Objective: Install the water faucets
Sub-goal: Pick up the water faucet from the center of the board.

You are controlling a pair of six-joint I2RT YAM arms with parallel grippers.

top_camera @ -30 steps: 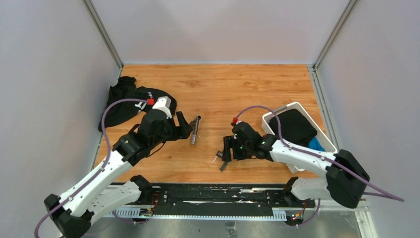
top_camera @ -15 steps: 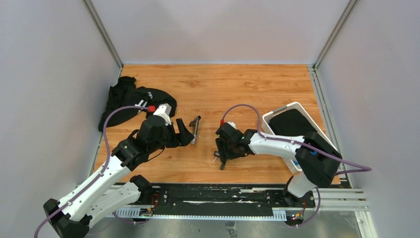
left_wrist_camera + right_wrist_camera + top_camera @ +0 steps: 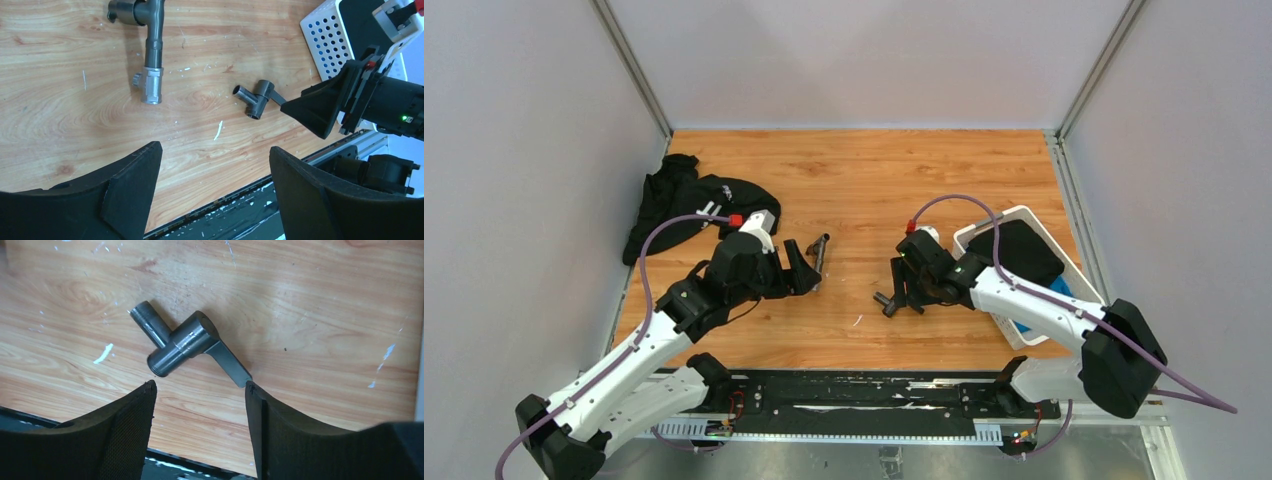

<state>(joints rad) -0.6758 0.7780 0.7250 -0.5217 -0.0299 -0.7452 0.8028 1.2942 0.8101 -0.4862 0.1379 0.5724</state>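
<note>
Swinging the right pincer rightward to hover wide by the loose lever tee, with the left pincer wide near the long faucet body, neither gripped yet.

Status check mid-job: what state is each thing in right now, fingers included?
left gripper, fingers open, empty.
right gripper, fingers open, empty.
long faucet piece, lying flat on the table, unjoined, untouched.
small tee piece, lying flat just ahead of the right gripper, not gripped.
black garment, crumpled at far left.
white basket, upright, holding dark cloth.
</note>
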